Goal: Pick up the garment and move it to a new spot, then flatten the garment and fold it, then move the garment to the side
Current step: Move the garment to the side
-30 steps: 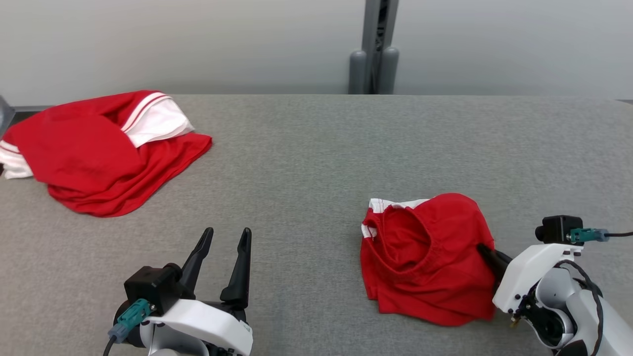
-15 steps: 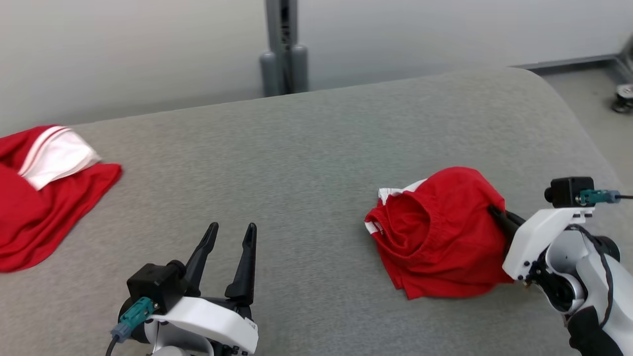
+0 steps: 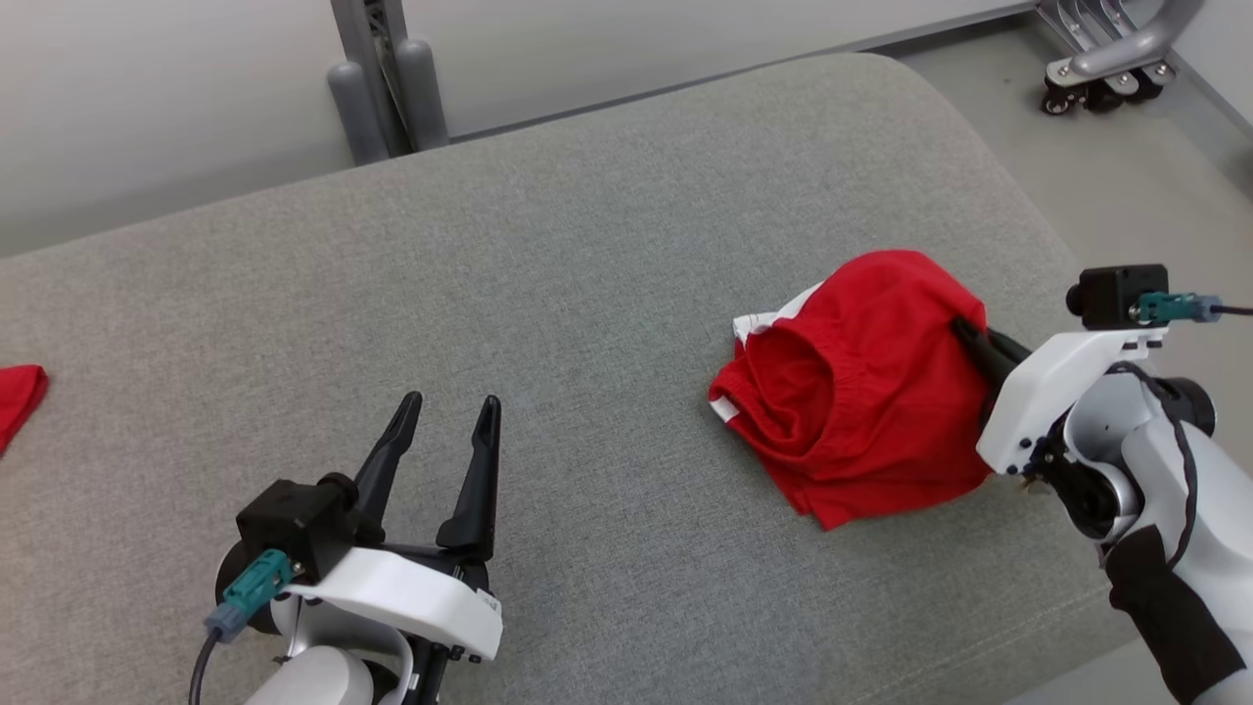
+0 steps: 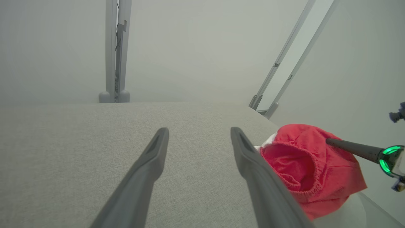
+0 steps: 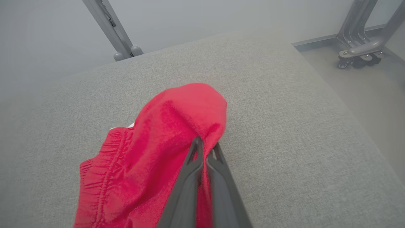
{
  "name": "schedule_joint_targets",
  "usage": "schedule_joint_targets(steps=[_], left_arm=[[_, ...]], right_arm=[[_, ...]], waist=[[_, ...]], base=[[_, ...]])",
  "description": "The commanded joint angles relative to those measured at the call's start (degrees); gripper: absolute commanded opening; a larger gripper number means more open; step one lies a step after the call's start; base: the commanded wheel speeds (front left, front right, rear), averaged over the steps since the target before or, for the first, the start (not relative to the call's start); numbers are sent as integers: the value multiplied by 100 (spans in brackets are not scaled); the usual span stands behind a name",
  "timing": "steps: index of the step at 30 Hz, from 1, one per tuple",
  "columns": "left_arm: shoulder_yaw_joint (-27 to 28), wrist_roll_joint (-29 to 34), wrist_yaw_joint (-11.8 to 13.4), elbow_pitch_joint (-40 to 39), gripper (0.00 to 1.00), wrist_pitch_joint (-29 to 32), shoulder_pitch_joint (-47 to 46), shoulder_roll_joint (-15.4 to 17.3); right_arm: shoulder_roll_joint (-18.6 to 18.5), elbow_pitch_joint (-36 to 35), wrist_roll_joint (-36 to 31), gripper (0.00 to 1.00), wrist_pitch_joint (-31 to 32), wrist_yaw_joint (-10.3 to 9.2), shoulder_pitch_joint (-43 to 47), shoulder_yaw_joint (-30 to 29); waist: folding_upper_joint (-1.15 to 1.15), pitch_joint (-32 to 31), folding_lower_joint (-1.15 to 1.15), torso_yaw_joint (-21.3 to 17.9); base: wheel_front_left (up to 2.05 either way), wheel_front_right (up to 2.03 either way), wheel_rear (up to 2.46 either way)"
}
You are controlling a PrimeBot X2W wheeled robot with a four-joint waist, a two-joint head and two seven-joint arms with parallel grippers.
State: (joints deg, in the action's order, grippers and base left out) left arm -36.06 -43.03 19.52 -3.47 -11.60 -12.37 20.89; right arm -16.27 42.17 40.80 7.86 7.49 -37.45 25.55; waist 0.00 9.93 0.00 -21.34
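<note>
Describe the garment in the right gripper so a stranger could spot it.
On the grey table, look toward its right end. The garment is a crumpled red heap with an elastic waistband and white trim, pinched by the right gripper, unlike the red scrap at the left edge.

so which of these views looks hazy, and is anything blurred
Head view: crisp, even light, no glare, red shorts sharp. Left wrist view: milky haze, shorts washed out to pinkish. Right wrist view: mild haze, its own jaws soft close up.

Even, soft light; hazy wrist views
</note>
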Motion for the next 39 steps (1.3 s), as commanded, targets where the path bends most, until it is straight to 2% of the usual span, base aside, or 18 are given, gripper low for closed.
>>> schedule_joint_targets(steps=[1,9,15,24,31,32,33,34,39], left_arm=[[46,35,30,-47,100,26,-122,82],[155,120,151,-248,100,138,-258,273],[236,238,280,-522,100,245,-407,459],[221,422,415,-942,100,452,-619,647],[177,543,507,-1141,100,587,-734,713],[176,546,515,-1151,100,591,-740,718],[175,552,524,-1160,100,595,-745,721],[174,557,527,-1166,100,588,-748,722],[156,542,538,-1136,100,570,-744,686]], right_arm=[[-8,148,-34,0,-136,0,-210,25],[-180,827,-105,0,-505,0,-759,-53],[-473,1504,-236,0,-831,0,-1229,-166],[-759,2649,-421,0,-1405,0,-1817,-533],[-947,3135,-672,0,-1757,0,-2004,-861],[-972,3150,-734,42,-1747,0,-1999,-908],[-1000,3162,-813,89,-1715,0,-1987,-944],[-1031,3167,-876,100,-1684,0,-1947,-990],[-1109,3170,-1314,100,-1547,0,-1817,-1204]], waist=[[0,134,0,-66],[0,448,0,37],[0,806,0,214],[0,1260,0,463],[0,1553,0,652],[0,1568,0,664],[0,1580,0,674],[0,1586,0,681],[0,1555,0,693]], base=[[0,0,0],[0,0,0],[0,0,0],[0,0,0],[0,0,0],[0,0,0],[0,0,0],[0,0,0],[0,0,0]])
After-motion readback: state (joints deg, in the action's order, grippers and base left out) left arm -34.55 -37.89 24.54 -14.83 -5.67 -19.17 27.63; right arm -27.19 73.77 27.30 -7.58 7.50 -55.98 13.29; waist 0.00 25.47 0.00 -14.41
